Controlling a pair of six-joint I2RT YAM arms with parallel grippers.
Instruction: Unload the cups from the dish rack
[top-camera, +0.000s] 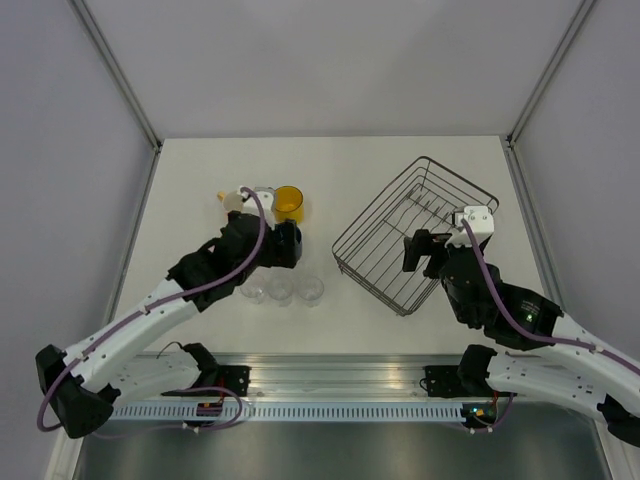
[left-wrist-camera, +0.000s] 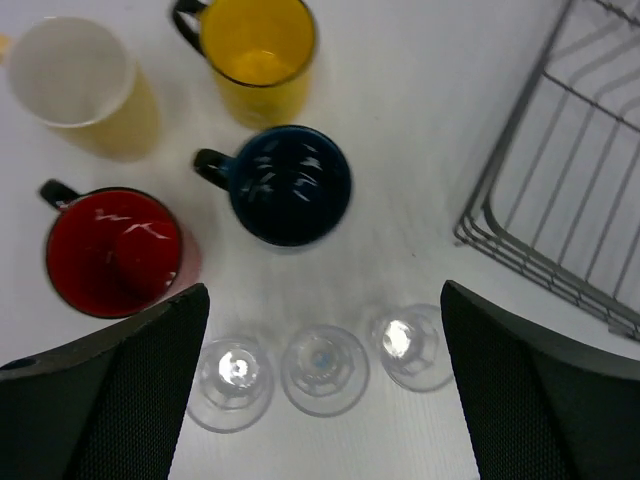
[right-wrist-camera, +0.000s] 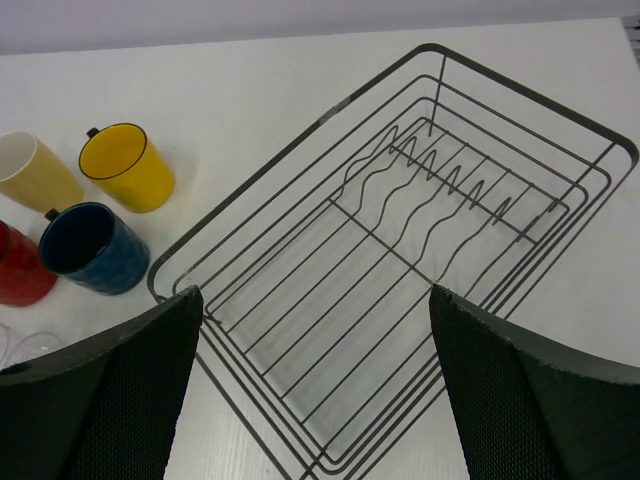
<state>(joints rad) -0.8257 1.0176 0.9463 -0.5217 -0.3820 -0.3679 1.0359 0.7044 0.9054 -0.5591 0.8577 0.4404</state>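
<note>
- Dish rack (right-wrist-camera: 432, 47) is seen directly under the right gripper (right-wrist-camera: 315, 330). Its long axis runs ahead and to the right, and no cup is noted inside.
- Both sets of fingers are spread and nothing is held. The left gripper (left-wrist-camera: 325, 330) is nearer the cups.
- All cups are found on the table (left-wrist-camera: 420, 120), under and ahead of the left gripper, with the rack off to its right.
- Count: 4 mugs, namely pale yellow mug (left-wrist-camera: 70, 75), bright yellow mug (left-wrist-camera: 258, 55), red mug (left-wrist-camera: 115, 250) and blue mug (left-wrist-camera: 290, 185). There are 3 glasses (left-wrist-camera: 323, 368) in a row and 1 rack.
- Unloading is judged complete.
</note>
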